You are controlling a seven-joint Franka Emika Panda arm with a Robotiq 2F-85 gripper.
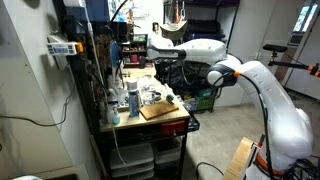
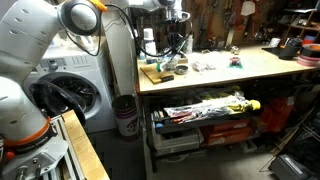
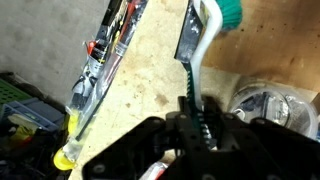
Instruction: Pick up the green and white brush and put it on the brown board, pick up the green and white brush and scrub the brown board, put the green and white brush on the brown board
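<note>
My gripper (image 3: 196, 112) is shut on the white handle of the green and white brush (image 3: 203, 40). The brush's green bristles point to the top right of the wrist view, and green ridges on the handle show between the fingers. The brush is held above the tan tabletop (image 3: 150, 70). The brown board (image 1: 160, 110) lies flat at the near end of the table, also in an exterior view (image 2: 155, 73). In both exterior views the gripper (image 2: 172, 35) hangs above the table close to the board. I cannot tell whether the bristles touch anything.
A long packaged item (image 3: 105, 50) lies in an open drawer below the tabletop, left of the brush. A clear round container (image 3: 265, 105) sits to the right. Small items (image 2: 205, 65) lie along the table. Shelves with clutter (image 2: 205, 108) are under the table, and a rack (image 1: 95, 70) stands behind it.
</note>
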